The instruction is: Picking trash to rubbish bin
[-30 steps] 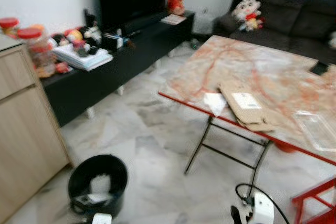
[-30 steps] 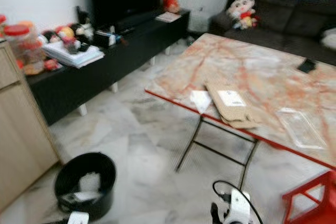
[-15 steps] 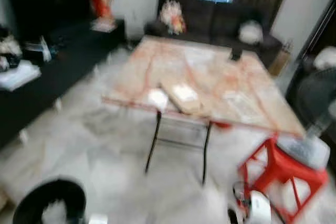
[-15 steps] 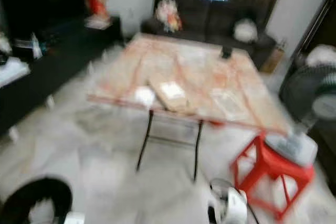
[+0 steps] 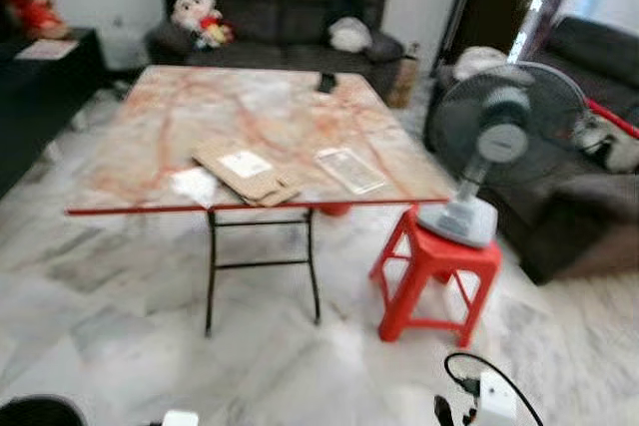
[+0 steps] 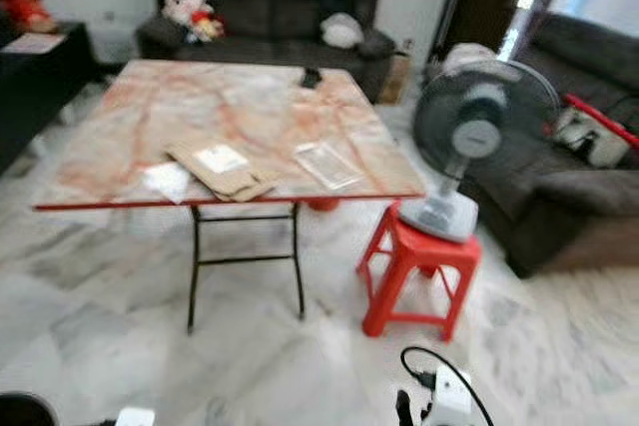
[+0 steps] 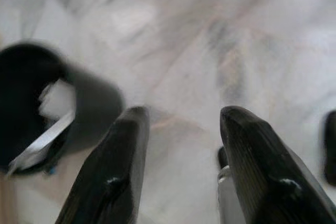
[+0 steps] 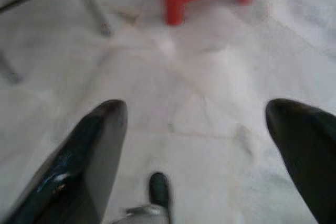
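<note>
While both claws hang open over the floor, the cardboard (image 5: 243, 172) lies just left of centre on the tabletop (image 5: 150, 117), nearer the left claw (image 7: 181, 129).

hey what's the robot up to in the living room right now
It is standing on the marble floor facing the folding table, with nothing in hand. Both the left gripper and the right gripper hang open over bare floor. A flattened cardboard piece, a white paper scrap and a clear plastic tray lie on the table. The black bin, with some trash inside, sits by its left side.
</note>
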Tool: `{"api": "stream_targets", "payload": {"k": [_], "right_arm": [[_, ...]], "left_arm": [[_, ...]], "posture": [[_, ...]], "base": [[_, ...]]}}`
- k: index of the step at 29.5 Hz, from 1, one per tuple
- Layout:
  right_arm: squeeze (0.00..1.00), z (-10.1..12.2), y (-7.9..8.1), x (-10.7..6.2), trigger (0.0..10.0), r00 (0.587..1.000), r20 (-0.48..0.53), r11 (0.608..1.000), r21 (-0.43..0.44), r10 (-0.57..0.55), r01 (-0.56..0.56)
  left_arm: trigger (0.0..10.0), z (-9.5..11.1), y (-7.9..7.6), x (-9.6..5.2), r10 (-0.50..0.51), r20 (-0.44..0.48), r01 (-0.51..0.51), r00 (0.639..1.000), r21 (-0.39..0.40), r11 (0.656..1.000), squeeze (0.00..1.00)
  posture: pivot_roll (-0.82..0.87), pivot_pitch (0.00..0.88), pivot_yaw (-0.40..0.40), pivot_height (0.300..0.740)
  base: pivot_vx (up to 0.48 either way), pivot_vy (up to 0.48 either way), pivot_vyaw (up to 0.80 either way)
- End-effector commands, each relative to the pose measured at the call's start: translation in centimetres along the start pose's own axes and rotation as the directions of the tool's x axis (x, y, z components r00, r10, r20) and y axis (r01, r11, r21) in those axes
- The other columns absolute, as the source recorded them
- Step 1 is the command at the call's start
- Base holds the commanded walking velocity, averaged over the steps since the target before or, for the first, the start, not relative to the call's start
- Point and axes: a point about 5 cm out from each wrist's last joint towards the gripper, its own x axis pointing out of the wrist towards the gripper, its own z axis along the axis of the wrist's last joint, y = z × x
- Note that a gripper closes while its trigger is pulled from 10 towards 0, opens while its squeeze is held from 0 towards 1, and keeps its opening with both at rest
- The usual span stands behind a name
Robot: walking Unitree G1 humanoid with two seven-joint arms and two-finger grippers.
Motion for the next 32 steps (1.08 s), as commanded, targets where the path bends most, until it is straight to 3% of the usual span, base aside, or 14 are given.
{"api": "stream_targets", "payload": {"k": [1, 9, 14, 18, 19, 20, 21, 22, 23, 24, 26, 30, 31, 32], "right_arm": [[0.00, 1.0, 0.3, 0.2, 10.0, 0.999, 0.033, 1.000, 0.001, 0.009, -0.009], [0.00, 2.0, 0.6, 0.4, 10.0, 0.997, 0.077, 1.000, 0.001, 0.021, -0.022], [0.00, 7.8, 2.7, 0.8, 10.0, 0.952, 0.282, 0.992, -0.076, 0.119, -0.102], [0.00, 9.4, 3.2, 0.7, 10.0, 0.931, 0.337, 0.989, -0.098, 0.141, -0.114], [0.00, 11.9, 4.4, 0.4, 10.0, 0.882, 0.430, 0.980, -0.127, 0.194, -0.154], [0.00, 12.8, 4.9, 0.3, 10.0, 0.860, 0.463, 0.976, -0.136, 0.214, -0.169], [0.00, 12.8, 4.9, 0.3, 10.0, 0.860, 0.463, 0.976, -0.136, 0.214, -0.169], [0.00, 14.2, 5.7, -0.1, 10.0, 0.823, 0.511, 0.968, -0.153, 0.248, -0.197], [0.00, 16.8, 7.4, -1.0, 10.0, 0.741, 0.595, 0.950, -0.197, 0.311, -0.241], [0.00, 16.8, 7.4, -1.0, 10.0, 0.741, 0.595, 0.950, -0.197, 0.311, -0.241], [0.00, 20.2, 9.3, -2.5, 10.0, 0.627, 0.694, 0.934, -0.222, 0.353, -0.280], [0.00, 23.8, 11.3, -4.8, 10.0, 0.496, 0.782, 0.918, -0.248, 0.378, -0.309], [0.00, 23.8, 11.3, -4.8, 10.0, 0.496, 0.782, 0.918, -0.248, 0.378, -0.309], [0.00, 25.2, 12.2, -5.9, 10.0, 0.435, 0.810, 0.908, -0.265, 0.393, -0.325]], "left_arm": [[10.0, 0.4, -0.1, 0.1, 0.003, 0.018, -0.003, 1.000, 0.005, 1.000, 0.00], [10.0, 1.9, 0.1, 0.4, 0.018, 0.068, -0.017, 0.998, -0.014, 1.000, 0.00], [10.0, 10.0, 0.0, 0.4, 0.051, 0.416, -0.013, 0.908, -0.095, 0.995, 0.00], [10.0, 12.1, 0.2, 0.0, 0.074, 0.501, -0.013, 0.862, -0.123, 0.992, 0.00], [10.0, 15.1, 0.5, -0.8, 0.097, 0.618, -0.021, 0.780, -0.130, 0.991, 0.00], [10.0, 16.2, 0.5, -1.2, 0.102, 0.658, -0.021, 0.746, -0.130, 0.991, 0.00], [10.0, 16.2, 0.5, -1.2, 0.102, 0.658, -0.021, 0.746, -0.130, 0.991, 0.00], [10.0, 17.7, 0.5, -1.8, 0.100, 0.712, -0.026, 0.695, -0.113, 0.993, 0.00], [10.0, 20.2, 0.5, -3.0, 0.097, 0.792, -0.035, 0.603, -0.095, 0.995, 0.00], [10.0, 20.2, 0.5, -3.0, 0.097, 0.792, -0.035, 0.603, -0.095, 0.995, 0.00], [10.0, 22.8, 0.7, -4.6, 0.117, 0.856, -0.040, 0.503, -0.113, 0.993, 0.00], [10.0, 25.1, 1.1, -6.2, 0.139, 0.897, -0.036, 0.420, -0.137, 0.990, 0.00], [10.0, 25.1, 1.1, -6.2, 0.139, 0.897, -0.036, 0.420, -0.137, 0.990, 0.00], [10.0, 26.1, 1.3, -7.0, 0.153, 0.910, -0.026, 0.385, -0.155, 0.988, 0.00]], "posture": [[-0.08, 0.000, -0.102, 0.740], [-0.08, 0.009, -0.102, 0.740], [-0.08, 0.020, -0.104, 0.740], [-0.08, 0.020, -0.104, 0.740], [-0.08, 0.020, -0.104, 0.740], [-0.08, 0.022, -0.102, 0.740], [-0.08, 0.022, -0.102, 0.740], [-0.08, 0.023, -0.101, 0.740], [-0.08, 0.023, -0.098, 0.740], [-0.08, 0.023, -0.098, 0.740], [-0.09, 0.022, -0.096, 0.740], [-0.09, 0.023, -0.094, 0.740], [-0.09, 0.023, -0.094, 0.740], [-0.09, 0.022, -0.095, 0.740]], "base": [[0.000, 0.000, -0.80], [0.000, 0.000, -0.20], [0.000, 0.000, 0.00], [0.000, 0.000, 0.00], [0.000, 0.000, 0.00], [0.000, 0.000, 0.00], [0.000, 0.000, 0.00], [0.000, 0.000, 0.00], [0.000, 0.000, 0.00], [0.000, 0.000, 0.00], [0.000, 0.000, 0.00], [0.000, 0.000, 0.00], [0.000, 0.000, 0.00], [0.000, 0.000, 0.00]]}}
